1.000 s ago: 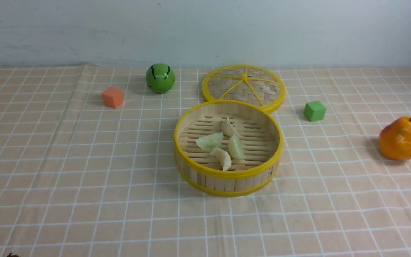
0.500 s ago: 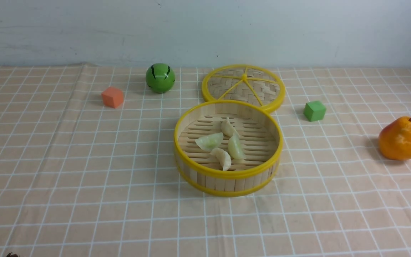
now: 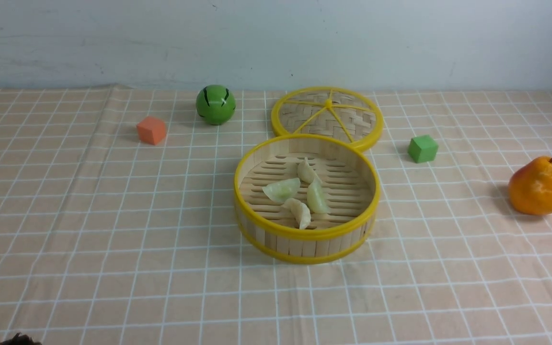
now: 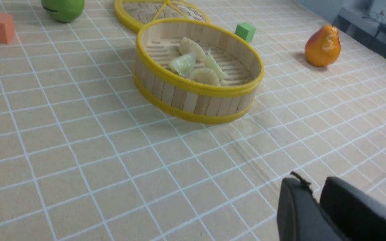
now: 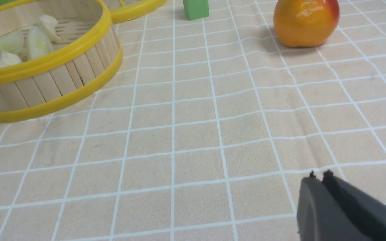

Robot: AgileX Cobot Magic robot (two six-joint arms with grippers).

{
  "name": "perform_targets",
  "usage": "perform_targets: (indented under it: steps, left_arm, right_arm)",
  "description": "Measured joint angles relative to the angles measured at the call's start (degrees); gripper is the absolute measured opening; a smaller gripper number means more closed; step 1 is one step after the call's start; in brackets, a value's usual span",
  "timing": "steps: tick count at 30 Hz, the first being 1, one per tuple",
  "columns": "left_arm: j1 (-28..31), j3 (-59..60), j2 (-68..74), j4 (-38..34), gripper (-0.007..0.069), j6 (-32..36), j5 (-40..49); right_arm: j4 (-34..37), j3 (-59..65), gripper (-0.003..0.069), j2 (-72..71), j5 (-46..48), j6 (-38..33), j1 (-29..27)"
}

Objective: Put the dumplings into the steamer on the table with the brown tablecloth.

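Inside our round bamboo steamer [image 3: 307, 247], all four dumplings lie together on the slatted floor: two pale green ones, a left one [image 3: 281, 190] and a right one [image 3: 317, 197], and two beige-white ones, a far one [image 3: 307, 171] and a near one [image 3: 298, 212]. We see the steamer standing open on the brown tablecloth [image 3: 161, 268], its woven lid [image 3: 328, 115] just behind, close against the yellow rim. Our left gripper [image 4: 313, 190] has its fingers slightly parted, with nothing between them, while our right gripper [image 5: 319, 177] is closed with nothing in its grasp; both are well apart from the steamer.
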Motion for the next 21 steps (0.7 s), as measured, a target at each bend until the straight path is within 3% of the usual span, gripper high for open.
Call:
perform_targets:
  steps: [3,6,7,10,14,17,21]
  left_arm:
    - [5.80,3.51,-1.48,-0.64,-0.0005,0.44,-8.34]
    - [11.90,6.48,-3.48,-1.00,-0.0014,1.57,-13.51]
    - [17.61,9.43,-5.52,-1.56,-0.0014,2.11,-17.37]
    - [25.18,13.12,-8.23,-1.62,-0.0014,2.28,-20.41]
    - [34.79,17.45,-9.21,-1.76,-0.0014,2.44,-20.65]
    - [38.92,18.88,-9.21,-1.43,-0.0014,2.44,-18.56]
    - [39.33,19.06,-9.21,-0.64,-0.0014,2.44,-13.03]
  right_arm:
    - [0.00,0.00,0.0029,0.00,0.00,0.00,0.00]
    - [0.00,0.00,0.0034,0.00,0.00,0.00,0.02]
    - [0.00,0.00,0.0037,0.00,0.00,0.00,0.02]
    - [0.00,0.00,0.0043,0.00,0.00,0.00,0.02]
    - [0.00,0.00,0.0047,0.00,0.00,0.00,0.02]
    - [0.00,0.00,0.0051,0.00,0.01,0.00,0.02]
    - [0.00,0.00,0.0055,0.00,0.01,0.00,0.02]
